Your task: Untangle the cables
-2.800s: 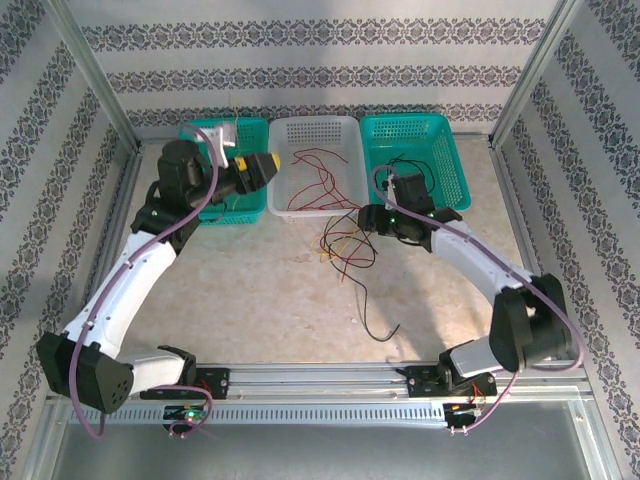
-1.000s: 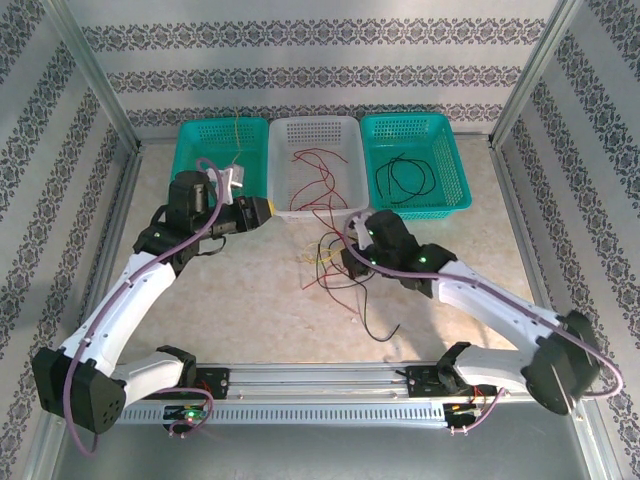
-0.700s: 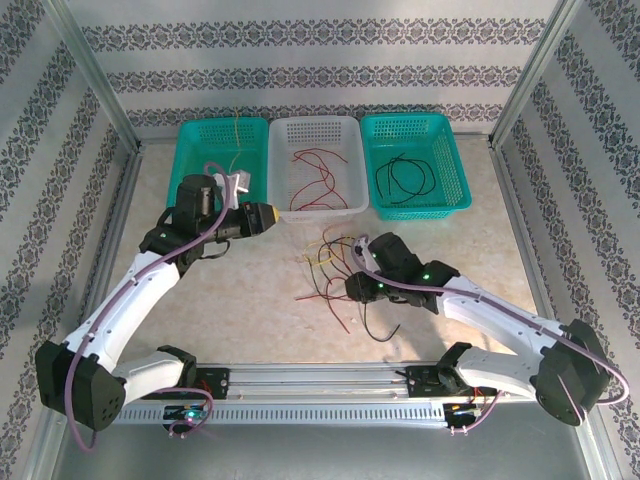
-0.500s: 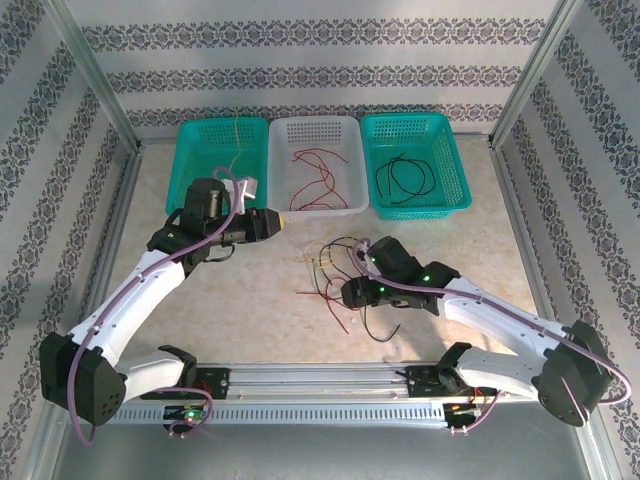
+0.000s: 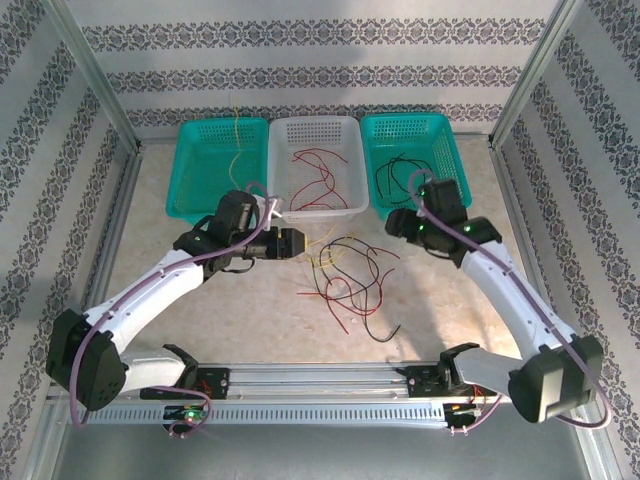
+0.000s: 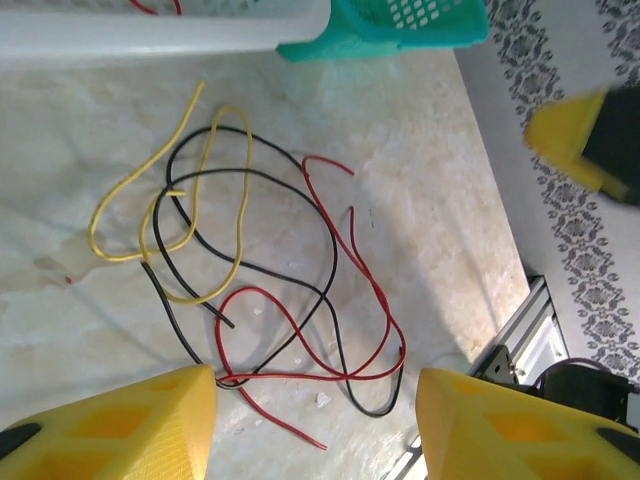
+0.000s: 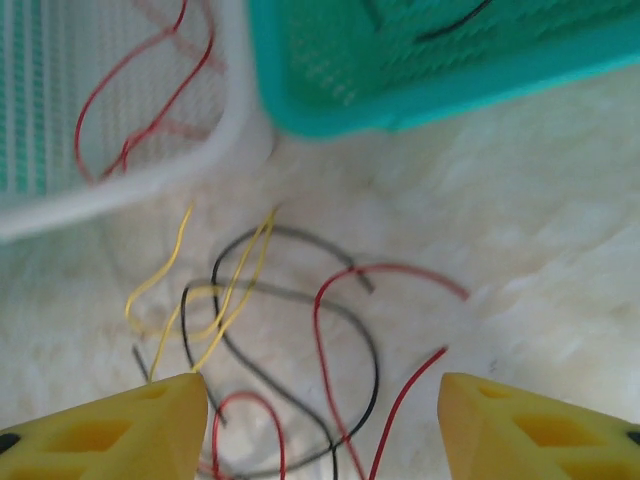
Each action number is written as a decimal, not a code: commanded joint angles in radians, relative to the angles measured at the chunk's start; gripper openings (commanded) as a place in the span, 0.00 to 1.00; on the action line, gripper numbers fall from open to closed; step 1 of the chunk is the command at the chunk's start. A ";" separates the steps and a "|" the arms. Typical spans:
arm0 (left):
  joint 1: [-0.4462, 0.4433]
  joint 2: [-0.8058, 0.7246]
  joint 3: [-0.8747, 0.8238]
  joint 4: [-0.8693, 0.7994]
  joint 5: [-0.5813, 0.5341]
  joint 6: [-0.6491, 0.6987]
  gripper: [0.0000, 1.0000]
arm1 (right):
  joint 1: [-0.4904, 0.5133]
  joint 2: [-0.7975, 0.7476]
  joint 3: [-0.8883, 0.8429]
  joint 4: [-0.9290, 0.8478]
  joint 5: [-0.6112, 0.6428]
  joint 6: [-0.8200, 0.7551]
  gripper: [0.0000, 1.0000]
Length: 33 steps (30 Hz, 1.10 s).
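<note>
The top external camera sits high above and behind the arms, tilted down over the whole table [image 5: 230,310], with the near edge at 6 o'clock and the baskets at 12 o'clock. The left wrist camera hangs close over the cables [image 6: 262,290], facing down, with the white basket [image 6: 150,30] at 11 o'clock. The right wrist camera, also close and slightly blurred, has the teal basket [image 7: 420,90] at 1 o'clock. All three views share the cables and both baskets' near walls.
</note>
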 commanded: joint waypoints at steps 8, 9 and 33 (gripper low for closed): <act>-0.083 0.034 -0.025 0.051 -0.059 -0.029 0.62 | -0.012 0.285 0.257 -0.059 -0.056 -0.083 0.57; -0.083 0.029 -0.030 0.045 -0.070 -0.028 0.62 | 0.012 0.290 0.247 -0.073 -0.022 -0.088 0.57; -0.087 0.051 -0.070 0.057 -0.095 -0.051 0.62 | 0.270 0.430 -0.075 0.060 0.040 -0.073 0.10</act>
